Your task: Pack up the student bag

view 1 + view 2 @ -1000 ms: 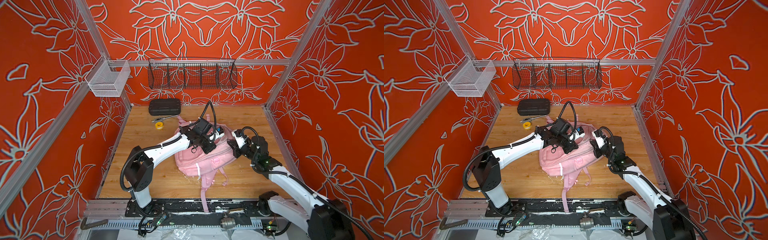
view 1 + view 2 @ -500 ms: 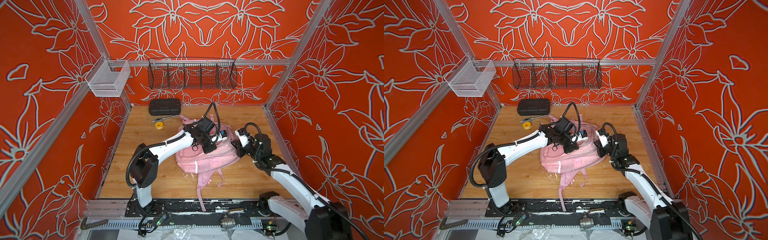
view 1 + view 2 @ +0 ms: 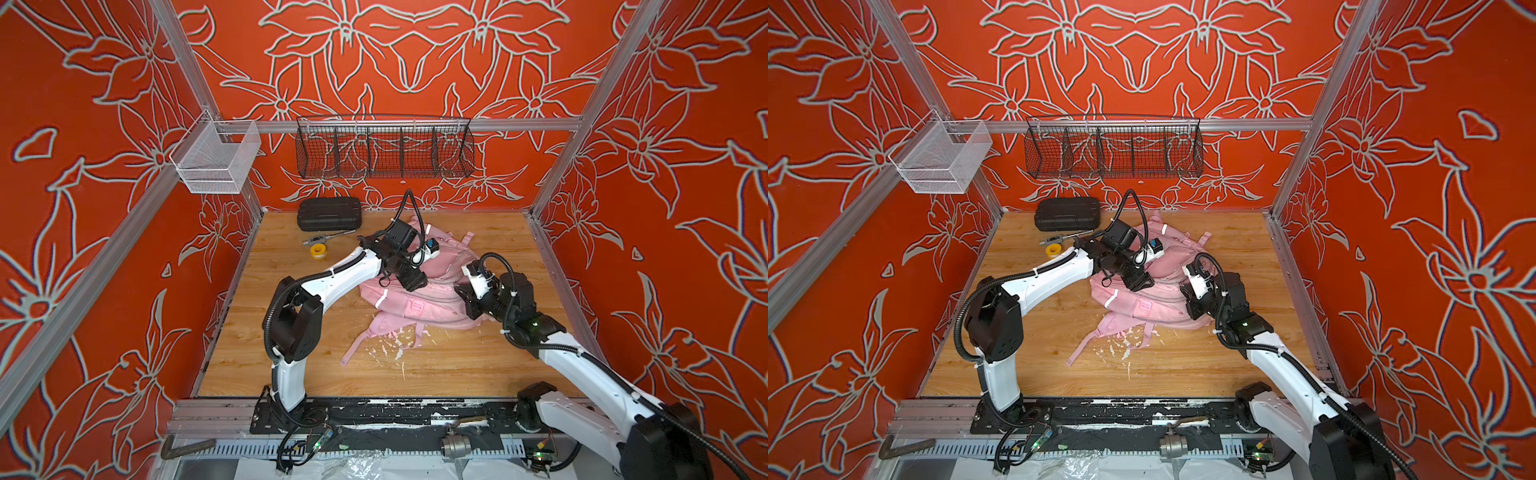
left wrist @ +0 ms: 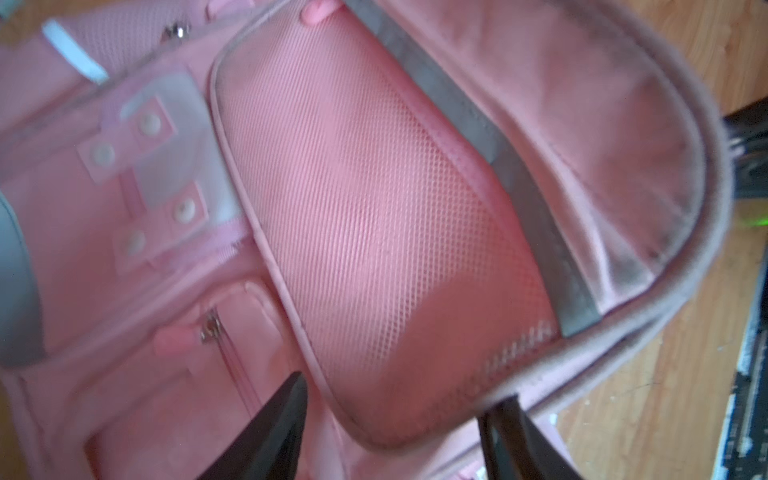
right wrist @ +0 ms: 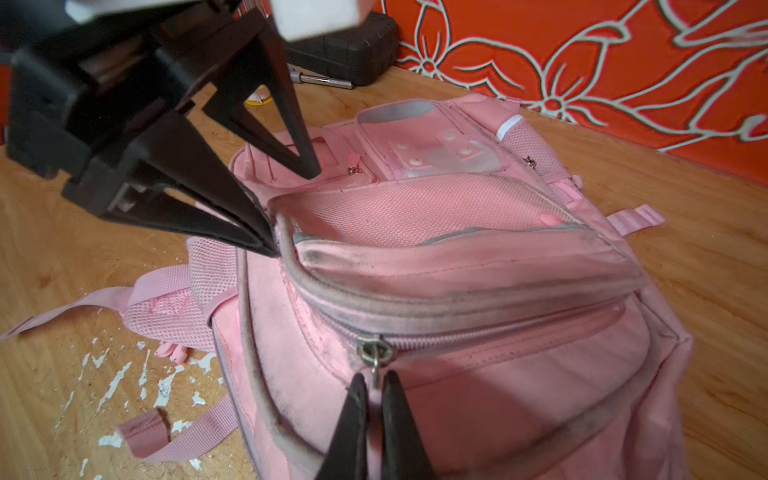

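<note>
Pinching half-hidden zipper pull (image 5: pixel 376 360), right hand (image 5: pixel 374 376)

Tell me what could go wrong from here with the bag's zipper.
1. The right gripper is shut on the zipper pull, while the left gripper is open and pins nothing. A tug may drag the soft student bag over the table rather than run the zipper.
2. One of the left fingers sits at the rim of the opening and could snag the mesh pocket when it moves.
</note>
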`<state>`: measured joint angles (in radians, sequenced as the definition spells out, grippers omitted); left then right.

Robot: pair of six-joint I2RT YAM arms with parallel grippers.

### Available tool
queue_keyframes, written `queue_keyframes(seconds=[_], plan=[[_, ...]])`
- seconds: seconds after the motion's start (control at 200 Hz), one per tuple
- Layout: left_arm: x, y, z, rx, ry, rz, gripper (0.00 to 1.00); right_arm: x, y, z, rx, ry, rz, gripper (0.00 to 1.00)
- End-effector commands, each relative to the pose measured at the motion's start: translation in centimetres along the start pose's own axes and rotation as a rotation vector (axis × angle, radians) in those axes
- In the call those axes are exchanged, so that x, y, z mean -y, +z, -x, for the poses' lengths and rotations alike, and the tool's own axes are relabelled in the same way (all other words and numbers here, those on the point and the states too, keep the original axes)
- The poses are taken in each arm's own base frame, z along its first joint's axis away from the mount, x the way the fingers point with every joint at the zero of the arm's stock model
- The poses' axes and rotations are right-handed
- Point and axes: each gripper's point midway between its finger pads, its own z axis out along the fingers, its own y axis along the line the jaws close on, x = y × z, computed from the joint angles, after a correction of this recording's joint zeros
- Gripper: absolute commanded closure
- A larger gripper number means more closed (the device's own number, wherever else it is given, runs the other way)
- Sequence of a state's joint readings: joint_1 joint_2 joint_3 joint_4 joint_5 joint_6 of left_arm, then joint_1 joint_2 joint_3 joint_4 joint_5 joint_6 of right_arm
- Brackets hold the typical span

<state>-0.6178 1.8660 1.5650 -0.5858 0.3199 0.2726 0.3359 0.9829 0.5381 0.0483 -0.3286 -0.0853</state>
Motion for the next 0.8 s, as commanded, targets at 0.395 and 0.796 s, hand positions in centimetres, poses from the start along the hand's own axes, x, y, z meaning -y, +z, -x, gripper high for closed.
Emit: queue_keyframes(seconds=[0.395, 0.796], plan=[[2.7, -4.7, 5.4, 0.31, -1.174, -0.249, 0.03, -0.4, -0.1, 1.2, 0.077, 0.002, 0.015, 1.0], [4.9, 1.0, 4.4, 0.262, -1.581, -0.296, 0.17, -0.9, -0.6, 0.6, 0.083, -0.026, 0.032, 1.0]])
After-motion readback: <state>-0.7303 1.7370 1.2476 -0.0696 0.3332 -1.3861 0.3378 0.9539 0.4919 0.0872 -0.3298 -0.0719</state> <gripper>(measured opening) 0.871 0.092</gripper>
